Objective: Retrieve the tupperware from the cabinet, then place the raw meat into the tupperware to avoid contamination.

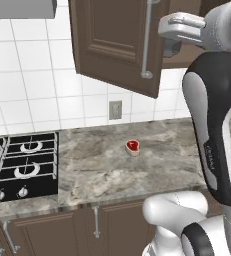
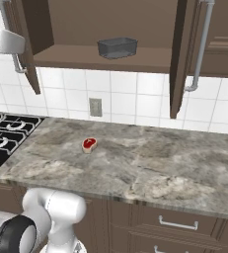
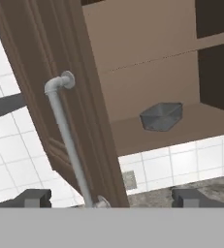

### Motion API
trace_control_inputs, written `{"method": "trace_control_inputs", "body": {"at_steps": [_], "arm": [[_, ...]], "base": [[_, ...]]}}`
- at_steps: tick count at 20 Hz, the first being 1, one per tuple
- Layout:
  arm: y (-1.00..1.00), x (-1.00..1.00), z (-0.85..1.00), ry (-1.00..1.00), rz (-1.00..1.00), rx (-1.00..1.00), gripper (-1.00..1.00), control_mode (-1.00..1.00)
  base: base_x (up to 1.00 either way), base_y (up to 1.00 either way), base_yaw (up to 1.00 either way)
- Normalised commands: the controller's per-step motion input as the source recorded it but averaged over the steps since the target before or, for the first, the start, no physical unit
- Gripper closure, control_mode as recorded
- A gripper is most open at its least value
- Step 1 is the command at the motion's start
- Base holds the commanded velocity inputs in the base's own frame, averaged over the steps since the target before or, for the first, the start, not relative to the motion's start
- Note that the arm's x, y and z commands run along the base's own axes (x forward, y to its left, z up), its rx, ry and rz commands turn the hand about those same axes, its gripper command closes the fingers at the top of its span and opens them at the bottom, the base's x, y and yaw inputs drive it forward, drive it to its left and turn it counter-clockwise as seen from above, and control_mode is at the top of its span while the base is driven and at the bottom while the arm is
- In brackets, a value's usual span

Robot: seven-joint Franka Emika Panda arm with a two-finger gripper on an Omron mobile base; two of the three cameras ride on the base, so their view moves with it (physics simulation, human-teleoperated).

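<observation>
The arm is up high beside the cabinet (image 2: 110, 29), and the end effector (image 3: 111, 199) sits back from the left door's silver handle (image 3: 67, 140), fingers spread wide in front of the bar, gripping nothing. Both cabinet doors stand open. Inside, on the bottom shelf (image 2: 86, 57), the tupperware (image 2: 117, 48) rests upright, just right of the shelf's middle, empty as far as the hand view shows. Below the cabinet, the raw meat (image 2: 89, 144) lies alone on the marbled grey tabletop (image 2: 150, 168), down and to the left of the tupperware. Under the cabinet's left half, a wall outlet (image 2: 95, 106) sits in the white tiles; left of that, a black stove (image 1: 22, 165) borders the tabletop.
</observation>
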Motion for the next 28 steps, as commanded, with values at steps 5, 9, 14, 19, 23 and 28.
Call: {"method": "trace_control_inputs", "body": {"at_steps": [5, 9, 14, 19, 23, 28], "arm": [[-0.44, -0.49, -0.19, 0.0, -0.02, 0.18, -1.0, -1.0], [-0.32, -0.19, -0.57, 0.0, 0.0, 0.12, -1.0, -1.0], [-0.02, 0.01, -0.55, 0.0, 0.02, 0.05, -1.0, -1.0], [-0.22, 0.09, -0.12, 0.0, 0.01, 0.26, -1.0, -1.0], [-0.29, 0.32, 0.04, 0.01, 0.0, 0.43, -1.0, -1.0], [-0.04, 0.38, 0.01, 0.01, 0.01, 0.33, -1.0, -1.0]], "base": [[0.0, 0.0, 0.0], [0.0, 0.0, 0.0], [0.0, 0.0, 0.0], [0.0, 0.0, 0.0], [0.0, 0.0, 0.0], [0.0, 0.0, 0.0]]}}
